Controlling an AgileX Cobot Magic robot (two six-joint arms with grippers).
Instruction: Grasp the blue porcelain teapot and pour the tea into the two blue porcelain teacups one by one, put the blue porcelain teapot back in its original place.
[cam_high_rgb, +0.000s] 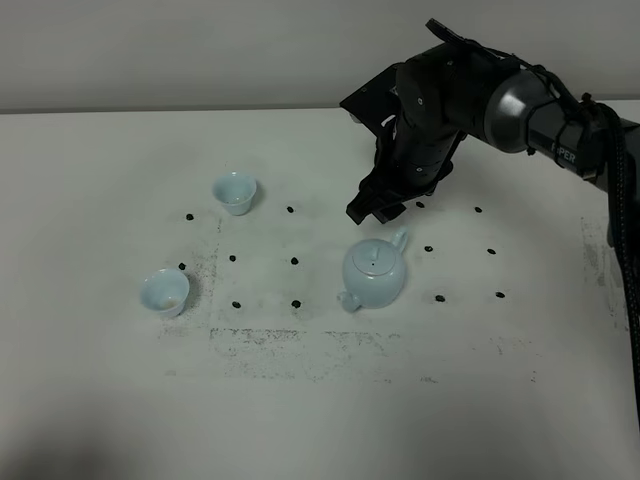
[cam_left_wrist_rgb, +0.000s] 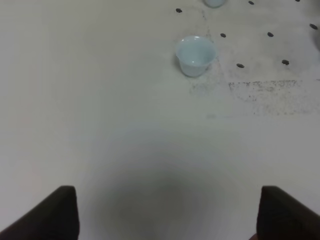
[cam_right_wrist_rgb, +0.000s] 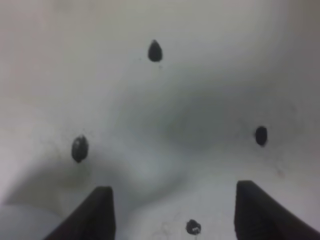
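The left gripper (cam_left_wrist_rgb: 169, 200) hangs spread and empty. The far cup (cam_high_rgb: 233, 192) and near cup (cam_high_rgb: 165, 292) stand at the left, and their contents cannot be told. Right of them stands the lidded teapot (cam_high_rgb: 374, 272), with its spout pointing near-left and its handle (cam_high_rgb: 400, 238) far-right. The right gripper (cam_high_rgb: 372, 208), spread and empty, hovers just beyond that handle, so the right arm is nearer.

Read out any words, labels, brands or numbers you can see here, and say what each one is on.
"PER": white letters on the right arm's dark link, beginning cut off.
Worn dark print on the table: too smudged to read.
Teapot: no text visible.
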